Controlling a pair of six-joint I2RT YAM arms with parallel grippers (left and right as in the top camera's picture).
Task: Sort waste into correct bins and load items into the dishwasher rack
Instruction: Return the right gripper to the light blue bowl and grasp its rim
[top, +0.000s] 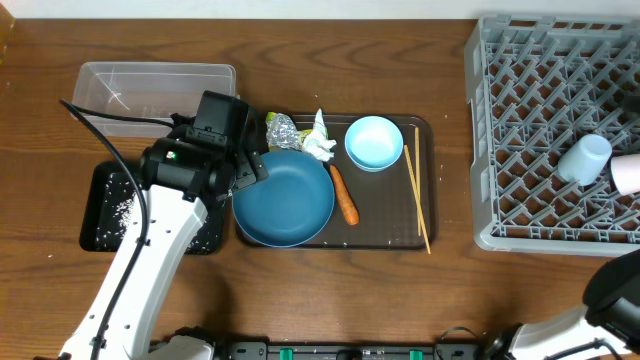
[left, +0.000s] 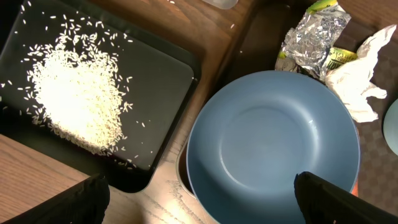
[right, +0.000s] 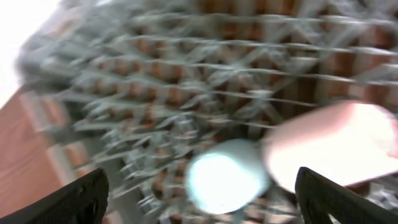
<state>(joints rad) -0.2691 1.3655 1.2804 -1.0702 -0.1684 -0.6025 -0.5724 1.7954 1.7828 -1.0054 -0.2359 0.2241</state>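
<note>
The dark blue plate (top: 285, 200) lies on the left of the brown tray (top: 390, 218). My left gripper (top: 250, 165) hovers open and empty over the plate's left rim; in the left wrist view (left: 199, 182) the plate (left: 273, 143) lies below it. The black tray (top: 100, 200) holds white rice (left: 74, 99). The foil ball (top: 283, 132), tissue (top: 320, 148), wrapper (top: 318, 122), carrot (top: 344, 195), light blue bowl (top: 374, 142) and chopsticks (top: 416, 195) are on the brown tray. The light blue cup (top: 585, 158) lies in the grey rack (top: 530, 100). My right gripper (right: 200, 175) is open above the cup (right: 227, 175).
The clear tub (top: 150, 85) stands behind the black tray. A pink object (top: 628, 172) lies in the rack beside the cup. Part of the right arm (top: 620, 290) shows at the bottom right. The right wrist view is blurred.
</note>
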